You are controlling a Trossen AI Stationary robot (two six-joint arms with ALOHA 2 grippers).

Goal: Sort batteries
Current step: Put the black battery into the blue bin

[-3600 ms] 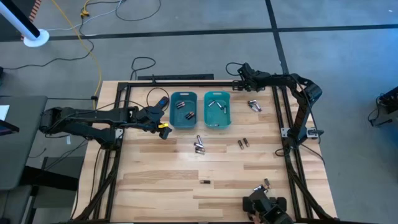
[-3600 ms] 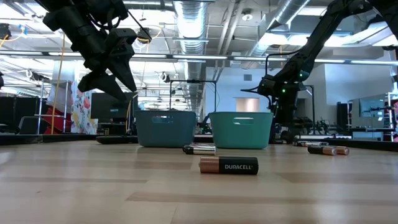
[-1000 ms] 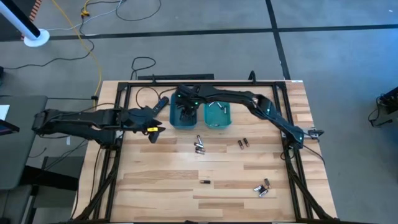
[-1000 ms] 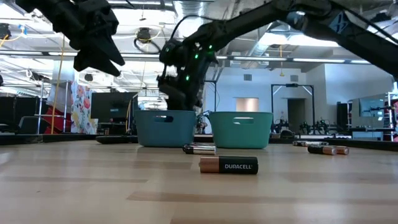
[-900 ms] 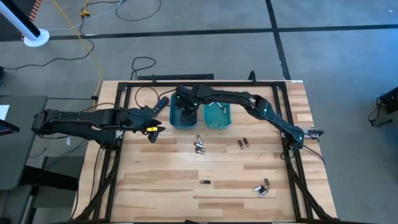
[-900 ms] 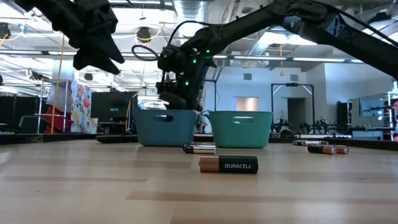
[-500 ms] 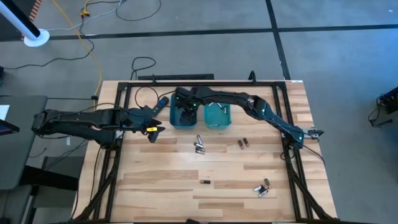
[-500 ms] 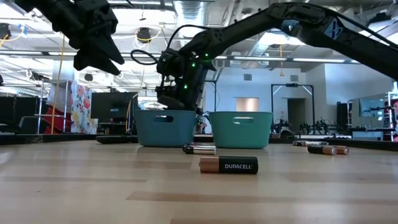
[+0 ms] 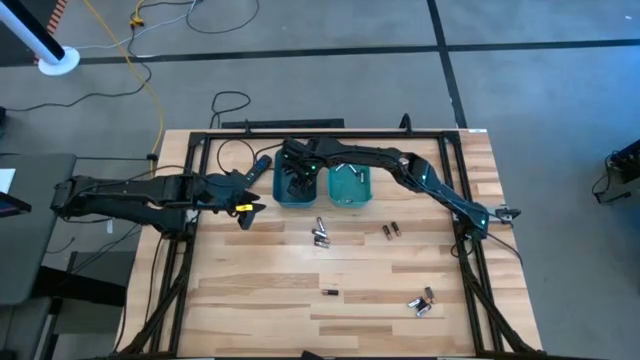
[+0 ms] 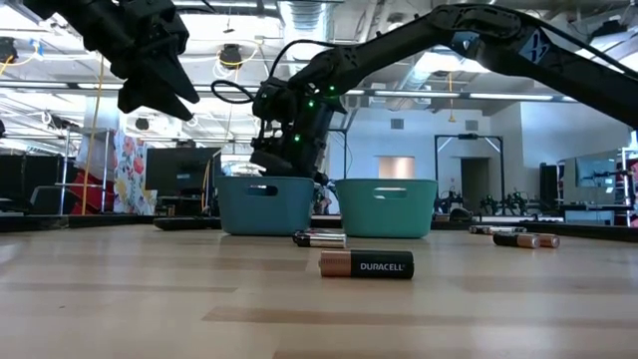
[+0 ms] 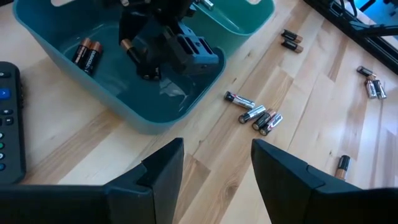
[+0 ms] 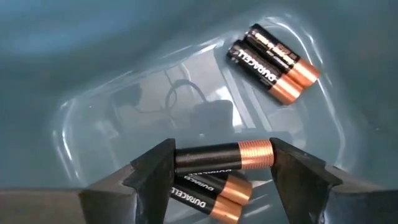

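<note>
Two teal bins stand side by side at the table's far middle: the left bin (image 9: 283, 192) and the right bin (image 9: 350, 186). My right gripper (image 12: 224, 163) reaches down into the left bin, shut on a black battery with a copper end (image 12: 214, 155). More black-and-copper batteries lie on that bin's floor (image 12: 273, 59). Loose batteries lie on the table (image 9: 320, 233) (image 9: 391, 230) (image 9: 422, 302). My left gripper (image 11: 214, 168) hangs open above the table, left of the bins, with nothing between its fingers. My right gripper holds the battery lengthwise between its two fingers, the copper end (image 12: 264, 151) against one finger and the black end (image 12: 185, 159) against the other. The fingers slant down from above into the left bin. The battery lies level, just above another battery (image 12: 205, 194) on the bin's floor.
A black remote (image 9: 258, 167) lies left of the bins. A Duracell battery (image 10: 366, 265) lies alone near the table's front, others (image 10: 525, 239) at the right. A black frame (image 9: 455, 180) borders the table; cables trail at the far left.
My right gripper has turned and moved across from the right of the bins to the left bin. My left arm has kept still.
</note>
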